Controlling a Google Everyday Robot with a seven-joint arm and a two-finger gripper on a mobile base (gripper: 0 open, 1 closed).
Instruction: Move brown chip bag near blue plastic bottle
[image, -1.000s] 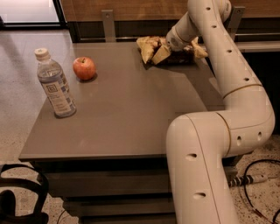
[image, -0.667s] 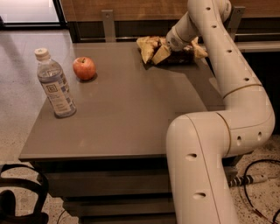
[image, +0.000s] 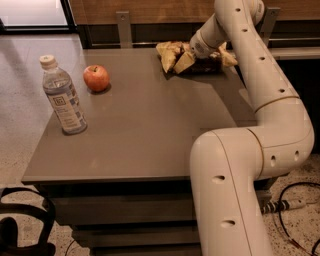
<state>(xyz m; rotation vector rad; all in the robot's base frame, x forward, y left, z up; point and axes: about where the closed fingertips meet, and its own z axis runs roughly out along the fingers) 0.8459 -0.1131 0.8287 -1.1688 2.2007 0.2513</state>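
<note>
The brown chip bag, pale yellow with a dark centre, lies crumpled at the table's far edge, right of middle. My gripper is down on the bag's middle, and the wrist hides its tips. The blue plastic bottle, clear with a white cap and a white-and-blue label, stands upright near the table's left edge, far from the bag.
A red apple sits on the grey table behind and right of the bottle. My white arm crosses the table's right side. A wood-panelled wall with metal posts runs behind the table. Cables lie on the floor at right.
</note>
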